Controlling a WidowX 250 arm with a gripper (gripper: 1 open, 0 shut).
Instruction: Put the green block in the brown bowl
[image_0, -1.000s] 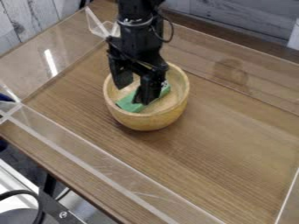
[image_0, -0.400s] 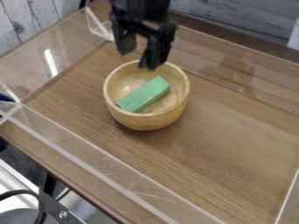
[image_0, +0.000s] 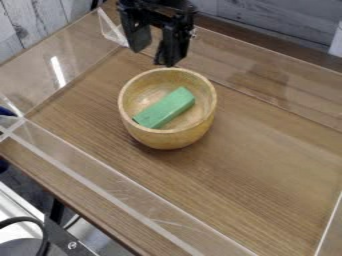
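The green block (image_0: 167, 107) lies flat inside the brown bowl (image_0: 138, 130), resting diagonally on its pale inner floor. The bowl stands on the wooden table, left of centre. My gripper (image_0: 154, 44) hangs above the bowl's far rim, pointing down, open, with nothing between its black fingers (image_0: 170, 48). It is well clear of the block and the bowl.
Clear acrylic walls (image_0: 80, 160) fence the wooden tabletop (image_0: 254, 150) on the near and left sides. A black object (image_0: 27, 240) sits outside the wall at the bottom left corner.
My gripper has risen out of the bowl, leaving the green block lying inside it. The block and bowl have stayed in place.
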